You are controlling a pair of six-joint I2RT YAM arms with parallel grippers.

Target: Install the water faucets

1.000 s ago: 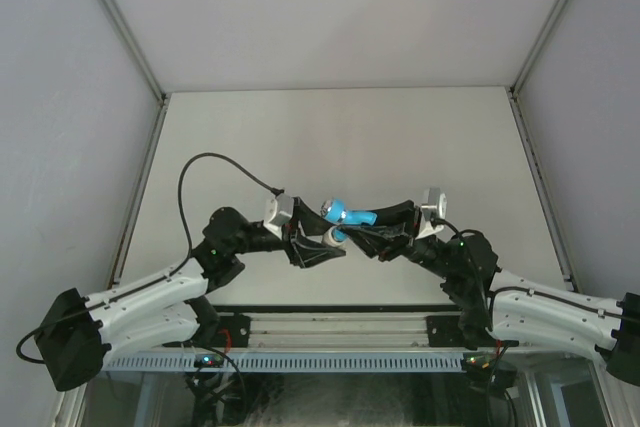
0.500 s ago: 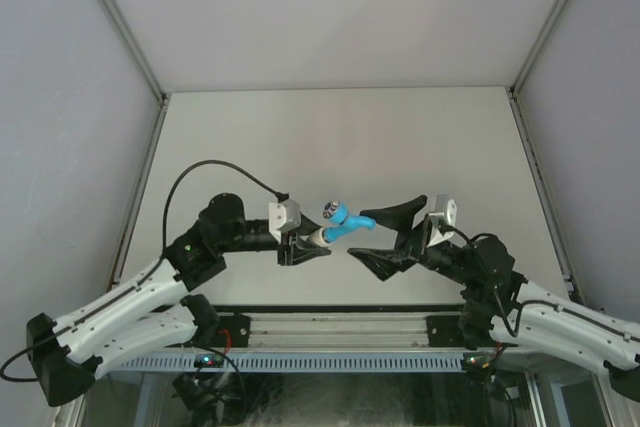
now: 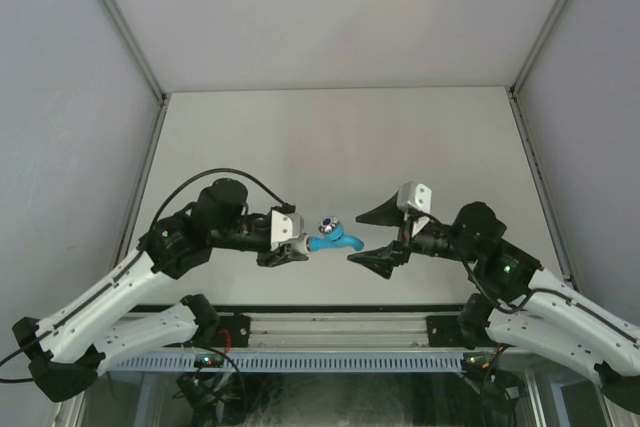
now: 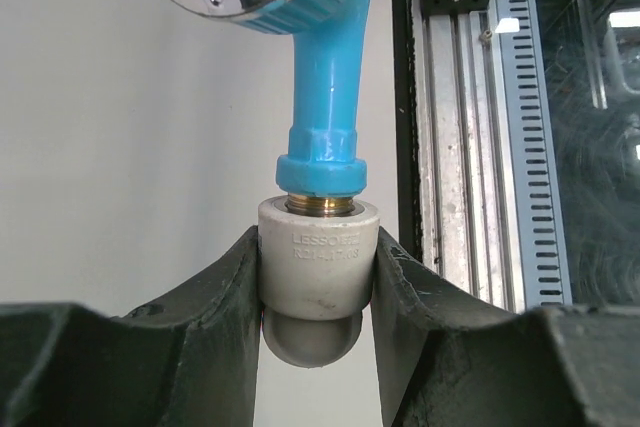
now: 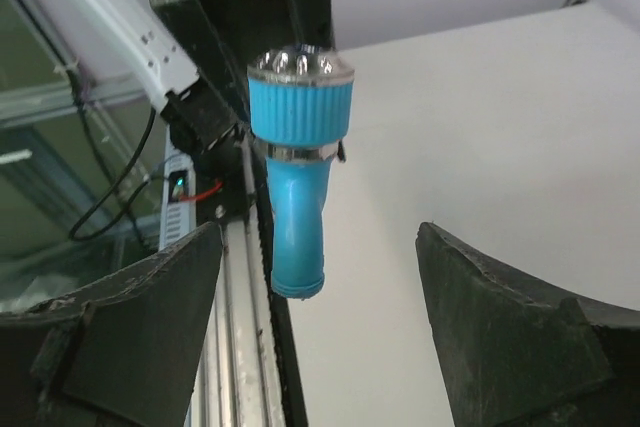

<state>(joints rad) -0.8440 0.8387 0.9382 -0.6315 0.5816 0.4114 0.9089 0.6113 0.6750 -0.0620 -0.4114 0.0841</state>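
The blue water faucet [image 3: 335, 238] hangs in the air above the table's near middle, its threaded end seated in a white-grey pipe fitting [image 3: 299, 243]. My left gripper [image 3: 290, 248] is shut on that fitting. In the left wrist view the fitting [image 4: 317, 267] sits pinched between both fingers, and the faucet [image 4: 325, 107] rises from it with a band of brass thread showing. My right gripper [image 3: 366, 237] stands open just right of the spout, touching nothing. From the right wrist, the faucet [image 5: 298, 177] hangs ahead of the open right gripper [image 5: 320, 282], nearer its left finger.
The aluminium rail [image 3: 330, 327] with its slotted cable duct runs along the table's near edge, below both grippers. Grey enclosure walls stand at the left, right and back of the white table [image 3: 340, 137]. A black cable [image 3: 215, 179] loops over the left arm.
My right gripper has let go of the faucet and opened wide. My left gripper has shut on the fitting and turned.
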